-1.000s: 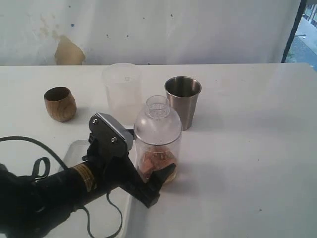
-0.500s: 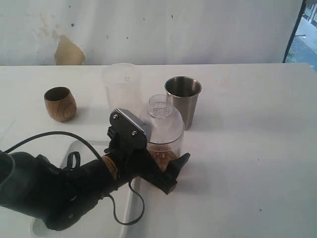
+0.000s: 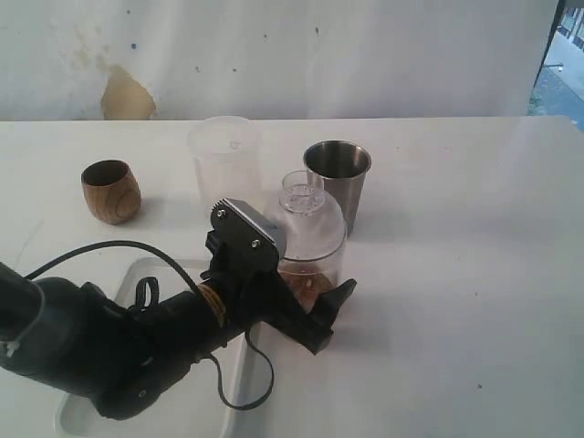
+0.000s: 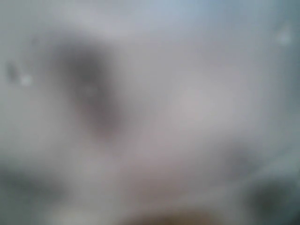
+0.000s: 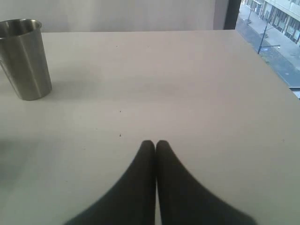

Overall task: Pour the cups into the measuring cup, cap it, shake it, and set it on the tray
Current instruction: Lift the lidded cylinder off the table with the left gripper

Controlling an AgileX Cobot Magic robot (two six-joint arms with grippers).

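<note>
Besides one measuring cup behind my open left gripper, I count two cups: wooden cup, steel tumbler. My right gripper is pinched together.

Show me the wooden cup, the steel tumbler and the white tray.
wooden cup (image 3: 110,193), exterior view, front wall.
steel tumbler (image 3: 347,185), exterior view, side wall.
white tray (image 3: 155,270), exterior view, bare floor by its far corner.
</note>
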